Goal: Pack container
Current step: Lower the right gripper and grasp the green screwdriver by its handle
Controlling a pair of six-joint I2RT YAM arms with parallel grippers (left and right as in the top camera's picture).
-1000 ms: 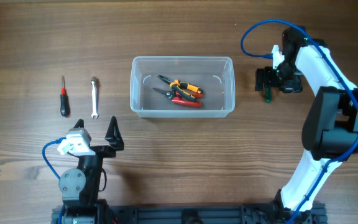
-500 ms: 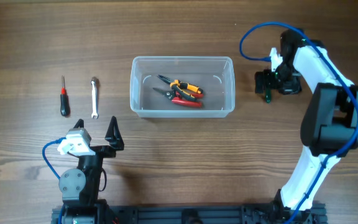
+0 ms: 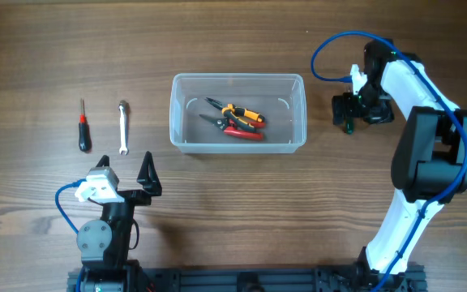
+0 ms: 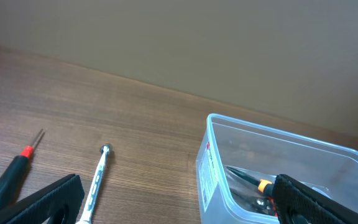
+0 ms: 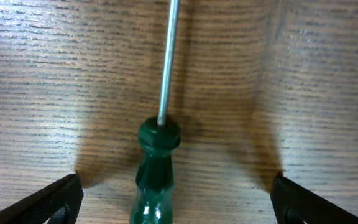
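Right gripper (image 3: 347, 112) is released, jaws spread wide, straddling a green-handled screwdriver (image 5: 158, 180) that lies flat on the wood table (image 3: 233, 211). In the wrist view neither finger touches the handle. Versus a second ago, the right arm has crept slightly left and the blue cable loop has shifted with it; nothing else has moved. Left gripper (image 3: 126, 169) is also released and sits parked near the front edge, same as before.

Room: bare wood in front of the container (image 3: 237, 78) between the two arms, and a strip behind it. The green screwdriver is near the container's right wall, not touching. A wrench (image 3: 123, 127) and a red-and-black screwdriver (image 3: 83, 130) lie side by side to its left, apart from it.

The container sits mid-table: clear rectangular tub, rounded corners, thick rim, holding orange-handled pliers (image 3: 242, 113) and red-handled pliers (image 3: 235, 130).
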